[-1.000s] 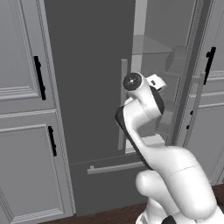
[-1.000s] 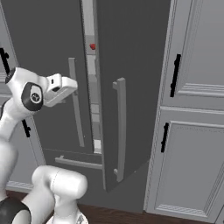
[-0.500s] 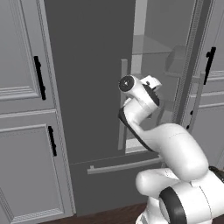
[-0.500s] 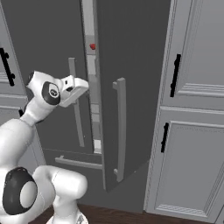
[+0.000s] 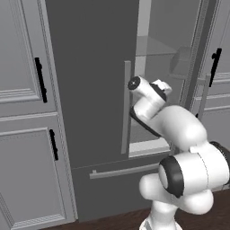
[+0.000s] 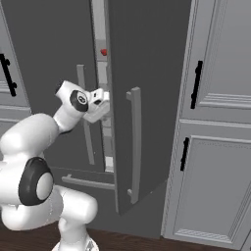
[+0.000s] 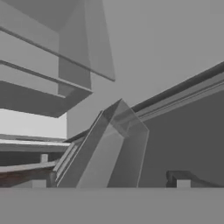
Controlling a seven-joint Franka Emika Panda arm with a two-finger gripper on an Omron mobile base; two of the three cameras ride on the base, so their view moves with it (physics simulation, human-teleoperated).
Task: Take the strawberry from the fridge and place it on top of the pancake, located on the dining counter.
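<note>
High on an upper level inside the fridge point(image 6: 59, 44), glimpsed as a small red spot through the gap beside the open door point(image 6: 147, 73): the strawberry point(image 6: 103, 52). Sat above the gripper point(image 6: 104, 102) and apart from it, not yet reached. Too small to tell how it rested or on what.

Judged the step in hand to be pushing the partly open fridge door wider from its inner side. Called for going in through the gap first, clear of the door edge and of the glass shelf point(image 5: 157, 47), then pressing the door outward. The later grasp called for bringing the jaws astride the fruit before closing, and for closing softly, since a strawberry probably bruises and slips easily. Worth watching the clear bin point(image 7: 114, 148) close ahead of the hand, a likely snag on the way in.

Stood fully open, jaws spread wide, at the mouth of the fridge, level with the upper part of the door's bar handle point(image 6: 136, 142). Held nothing and, as far as could be told, touched nothing.
</note>
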